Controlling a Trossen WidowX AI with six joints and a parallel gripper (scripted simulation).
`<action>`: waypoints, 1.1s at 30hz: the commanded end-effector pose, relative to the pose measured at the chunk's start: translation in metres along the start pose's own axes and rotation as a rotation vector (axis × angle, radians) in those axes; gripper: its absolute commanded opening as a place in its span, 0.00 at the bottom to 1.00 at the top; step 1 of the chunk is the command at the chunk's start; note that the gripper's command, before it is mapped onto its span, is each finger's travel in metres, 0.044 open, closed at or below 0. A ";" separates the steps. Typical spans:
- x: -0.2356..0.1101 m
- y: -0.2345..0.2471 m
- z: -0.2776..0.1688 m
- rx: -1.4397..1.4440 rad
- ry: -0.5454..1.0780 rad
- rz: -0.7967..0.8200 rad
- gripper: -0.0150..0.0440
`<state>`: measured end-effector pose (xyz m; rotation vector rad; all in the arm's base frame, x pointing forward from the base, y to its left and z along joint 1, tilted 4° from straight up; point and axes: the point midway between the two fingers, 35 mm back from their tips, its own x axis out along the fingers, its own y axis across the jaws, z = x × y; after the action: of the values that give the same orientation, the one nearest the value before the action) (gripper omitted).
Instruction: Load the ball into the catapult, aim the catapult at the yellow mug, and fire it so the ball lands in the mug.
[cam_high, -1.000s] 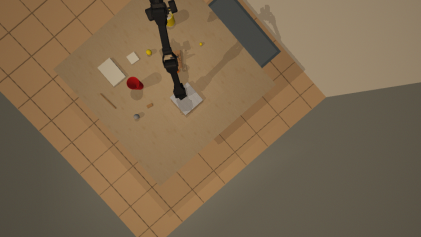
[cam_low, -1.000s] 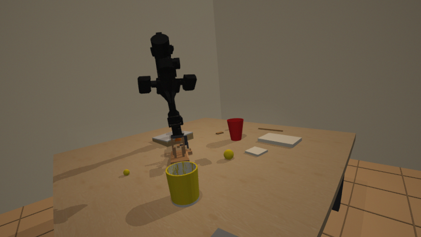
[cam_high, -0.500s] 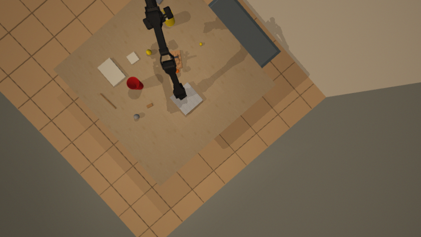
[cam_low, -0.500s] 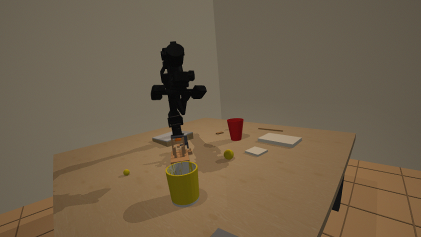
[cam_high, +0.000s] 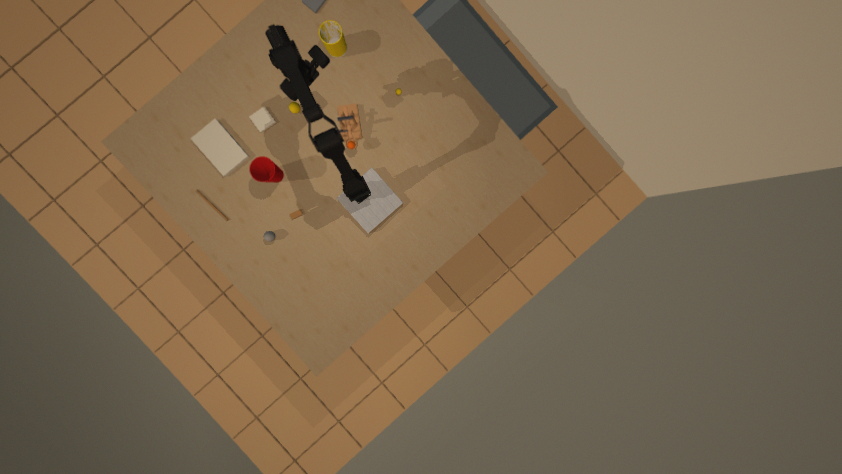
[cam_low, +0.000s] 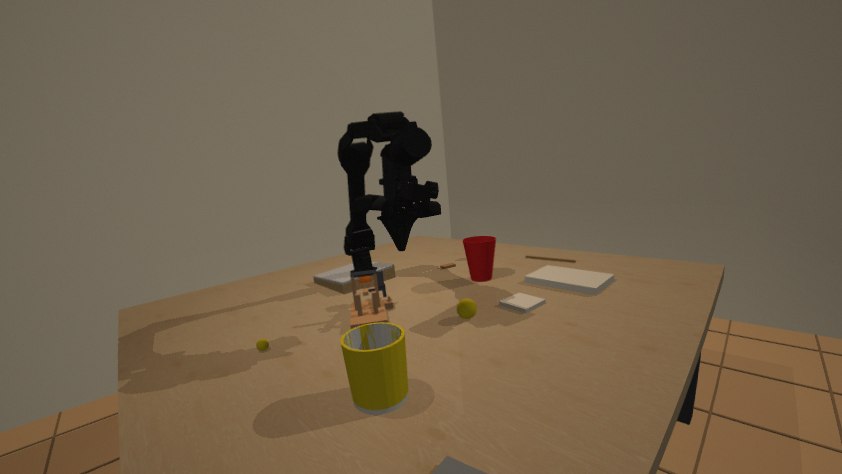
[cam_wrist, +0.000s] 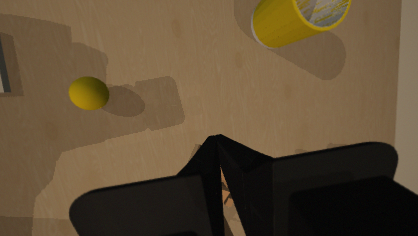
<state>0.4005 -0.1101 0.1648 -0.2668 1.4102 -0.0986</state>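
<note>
The small wooden catapult (cam_high: 353, 126) (cam_low: 368, 316) stands on the table beside the arm; a bit of it shows between the finger bodies in the wrist view. An orange ball (cam_high: 351, 144) (cam_low: 365, 279) is at the catapult's end away from the mug; whether it sits in the cup is too small to tell. The yellow mug (cam_high: 337, 46) (cam_low: 378, 376) (cam_wrist: 275, 22) stands upright. My gripper (cam_low: 401, 249) (cam_wrist: 215, 141) is shut and empty, pointing down above the table between the mug and the catapult. Its fingertips are hidden in the top view.
A larger yellow ball (cam_high: 294, 107) (cam_low: 466, 308) (cam_wrist: 89, 93) and a small yellow ball (cam_high: 398, 91) (cam_low: 262, 345) lie on opposite sides of the catapult. A red cup (cam_high: 262, 168) (cam_low: 479, 259), a white block (cam_high: 219, 147) (cam_low: 569, 277) and a smaller white block (cam_high: 261, 118) (cam_low: 522, 302) stand farther off.
</note>
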 end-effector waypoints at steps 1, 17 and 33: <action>0.003 0.019 -0.017 -0.092 0.073 -0.008 0.25; 0.013 0.081 -0.093 -0.497 0.384 -0.044 0.25; 0.005 0.108 -0.169 -0.933 0.685 -0.113 0.25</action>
<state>0.2397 -0.0289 0.1092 -1.0811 2.0165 0.3860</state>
